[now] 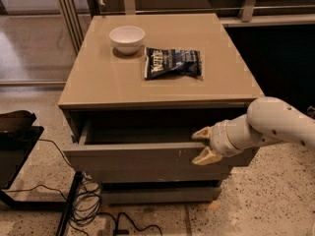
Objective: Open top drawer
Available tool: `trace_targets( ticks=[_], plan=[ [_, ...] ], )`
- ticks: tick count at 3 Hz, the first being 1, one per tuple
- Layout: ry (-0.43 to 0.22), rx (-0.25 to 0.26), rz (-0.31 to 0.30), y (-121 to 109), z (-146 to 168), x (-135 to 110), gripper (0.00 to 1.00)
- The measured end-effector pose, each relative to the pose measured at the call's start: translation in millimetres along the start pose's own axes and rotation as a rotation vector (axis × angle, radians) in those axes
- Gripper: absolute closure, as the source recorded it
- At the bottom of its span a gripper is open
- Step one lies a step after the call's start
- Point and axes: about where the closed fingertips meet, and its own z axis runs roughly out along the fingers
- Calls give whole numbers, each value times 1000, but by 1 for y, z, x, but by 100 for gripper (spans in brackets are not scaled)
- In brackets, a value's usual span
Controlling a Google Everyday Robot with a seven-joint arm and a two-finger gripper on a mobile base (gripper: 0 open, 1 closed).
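Grey top drawer [133,161]: you'll find it in the lower middle of the frame, standing partway out from under the tan cabinet top [108,82], with its shallow dark inside showing behind the flat front.
Scratches [179,154]: small pale marks on the front panel near its right end, just left of the gripper.
Gripper [203,145]: at the drawer's right end. Your two tan fingers [203,133] are spread apart, one above the panel's top edge and one in front of its face. You cannot tell whether they press it.
Arm [275,124]: white, reaching in from the right edge.
Bowl [127,37]: white, upper left of the cabinet top.
Chip bag [173,63]: dark, lying flat just right of the bowl, not touching it.
Lower drawer [157,194]: shut, beneath the open one.
Cables [88,205]: black, on the speckled floor at the lower left.
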Motion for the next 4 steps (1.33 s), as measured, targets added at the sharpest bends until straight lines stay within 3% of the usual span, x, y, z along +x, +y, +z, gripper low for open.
trace_targets(
  ticks=[1,2,3,4],
  plan=[
    [0,0,0,0,0,0,61],
    [-9,1,15,23,-8,9,84],
    [-16,1,21,32,-12,9,100],
    [-16,1,21,32,-15,8,100]
  ],
)
